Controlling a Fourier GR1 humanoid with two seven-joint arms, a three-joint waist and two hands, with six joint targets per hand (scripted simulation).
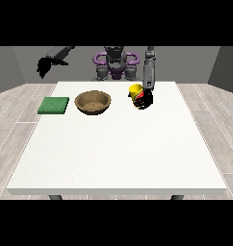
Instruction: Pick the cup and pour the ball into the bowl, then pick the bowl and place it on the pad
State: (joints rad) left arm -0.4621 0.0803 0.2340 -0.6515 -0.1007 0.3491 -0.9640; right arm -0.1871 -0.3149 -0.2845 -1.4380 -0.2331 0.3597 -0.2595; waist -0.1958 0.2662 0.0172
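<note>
White table (pixel 113 153) — yellow cup (pixel 135 90) within curled fingers of hand at view's right (pixel 145 100).

Counter (pixel 118 153): large, white, matte, filling the middle of the view; its near edge shows a thin pale side face.
Counter legs (pixel 54 197): dark stubs show under the near edge, one near each near corner.
Floor (pixel 15 120): light grey-beige planks with visible seams, showing on both sides of the counter.
Walls (pixel 12 67): plain grey behind the far edge; a darker grey panel stands at the far right.
Light: even and soft, no sharp shadows on the counter.
</note>
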